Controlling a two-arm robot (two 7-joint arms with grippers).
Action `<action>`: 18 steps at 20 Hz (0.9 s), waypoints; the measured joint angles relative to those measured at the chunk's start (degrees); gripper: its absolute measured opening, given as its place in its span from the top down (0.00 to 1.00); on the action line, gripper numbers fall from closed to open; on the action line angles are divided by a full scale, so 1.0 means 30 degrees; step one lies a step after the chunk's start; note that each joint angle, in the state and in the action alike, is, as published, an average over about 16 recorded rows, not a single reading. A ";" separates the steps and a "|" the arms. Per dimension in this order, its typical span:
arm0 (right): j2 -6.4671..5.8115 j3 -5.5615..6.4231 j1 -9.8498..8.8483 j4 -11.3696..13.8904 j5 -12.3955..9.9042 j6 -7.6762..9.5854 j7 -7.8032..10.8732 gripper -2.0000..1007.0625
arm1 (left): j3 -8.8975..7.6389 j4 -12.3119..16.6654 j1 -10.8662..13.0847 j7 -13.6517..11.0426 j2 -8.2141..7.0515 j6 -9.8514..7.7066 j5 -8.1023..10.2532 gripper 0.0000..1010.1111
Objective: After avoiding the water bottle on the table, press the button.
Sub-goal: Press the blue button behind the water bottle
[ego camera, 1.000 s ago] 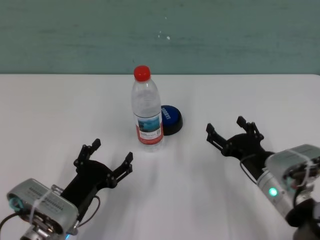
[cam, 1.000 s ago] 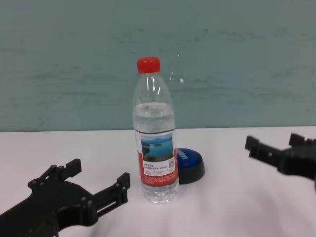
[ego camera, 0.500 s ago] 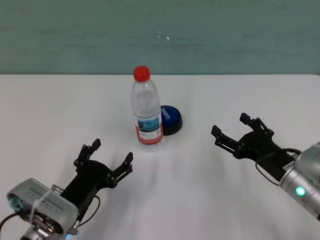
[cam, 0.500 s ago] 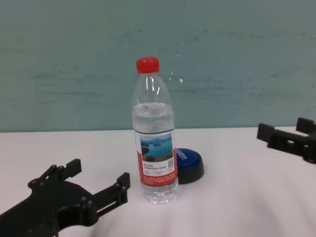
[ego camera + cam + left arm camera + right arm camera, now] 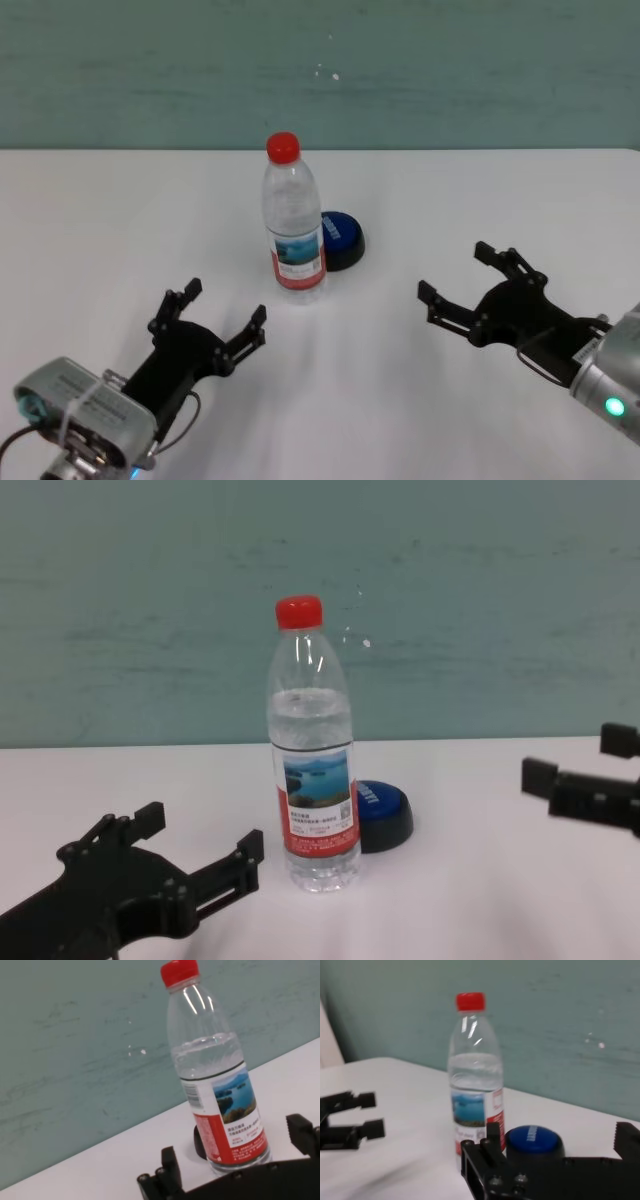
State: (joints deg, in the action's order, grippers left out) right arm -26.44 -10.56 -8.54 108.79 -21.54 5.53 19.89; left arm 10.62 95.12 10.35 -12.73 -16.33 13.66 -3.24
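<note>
The button [image 5: 342, 238], a low dome with a blue top, small white lettering and a black base, sits near the middle of the white counter [image 5: 480, 200]. Just beside it, to its left and nearer the robot, stands the water bottle [image 5: 293, 222]: upright, clear plastic, red cap, lake-photo label with a red band. From the chest view the bottle hides the button's left part; whether the two touch cannot be told.

The right hand [image 5: 468, 281] hovers over the counter to the right of the button and somewhat nearer, well apart from it, fingers spread wide and holding nothing. Its wrist view shows the button ahead with the bottle just beside it. The left hand [image 5: 212, 320] rests low at the near left, also wide open and empty, pointing toward the bottle.

By my reading, the approach is in hand and the press is not yet made. The right side of the button is unblocked, so the next move calls for the right hand to travel in from the right, staying clear of the bottle, then come down on the blue top.
</note>
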 joint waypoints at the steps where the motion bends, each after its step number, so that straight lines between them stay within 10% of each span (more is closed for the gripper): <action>1: -0.0112 -0.0127 -0.0015 0.0044 0.0147 0.0003 -0.0026 0.00 | 0.0000 0.0000 0.0000 0.0000 0.0000 0.0000 0.0000 0.01; 10: -0.0288 -0.0998 0.0038 -0.0142 0.1674 -0.0323 -0.0599 0.00 | 0.0000 0.0000 0.0000 0.0000 0.0000 0.0000 0.0001 0.01; 18: 0.0251 -0.0845 -0.0103 -0.0482 0.2323 -0.0965 -0.0914 0.00 | 0.0000 0.0000 0.0000 0.0000 0.0000 0.0000 0.0001 0.01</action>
State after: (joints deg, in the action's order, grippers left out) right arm -25.69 -13.10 -8.85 107.35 -14.57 2.64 17.14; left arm 10.62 95.12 10.35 -12.73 -16.33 13.66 -3.24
